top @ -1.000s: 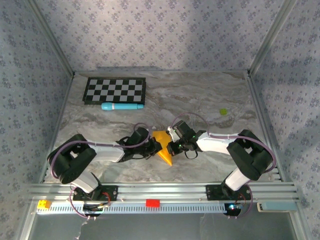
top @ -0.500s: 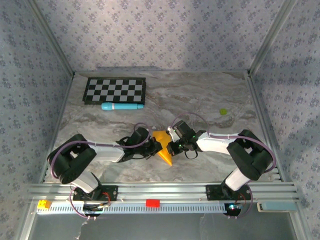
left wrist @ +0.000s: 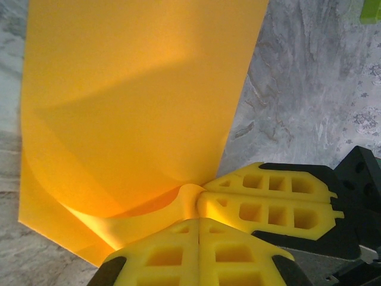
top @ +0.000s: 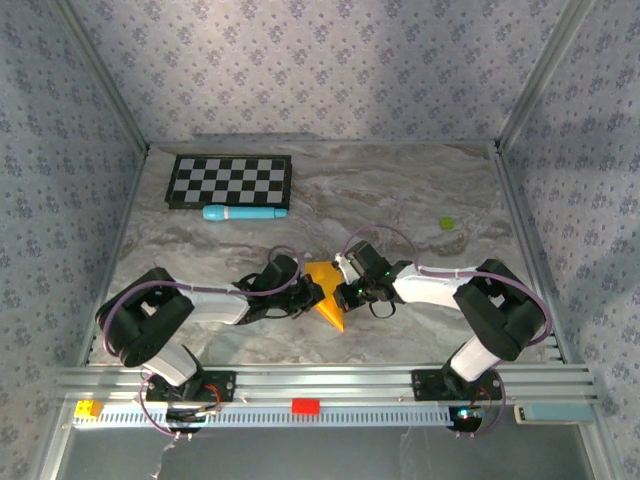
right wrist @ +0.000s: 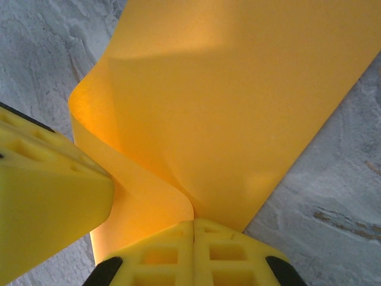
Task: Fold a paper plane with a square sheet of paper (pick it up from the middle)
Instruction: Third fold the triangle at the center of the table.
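Note:
The square sheet of paper (top: 330,312) lies at the table's middle front as a pointed orange wedge, bowed upward rather than a slim paper plane. My left gripper (top: 313,292) meets it from the left and my right gripper (top: 345,290) from the right, tips almost touching. In the left wrist view the orange sheet (left wrist: 137,101) curls into a ridge that runs into my shut left gripper (left wrist: 199,219), and the right gripper's fingers (left wrist: 268,196) press in beside it. In the right wrist view the sheet (right wrist: 238,101) curls into the shut right gripper (right wrist: 193,223), with a left finger (right wrist: 47,202) alongside.
A black-and-white checkerboard (top: 230,181) lies at the back left with a light-blue cylinder (top: 244,213) in front of it. A tiny yellow-green bit (top: 447,224) sits at the right. Patterned walls close three sides, and a metal rail (top: 320,380) runs along the front.

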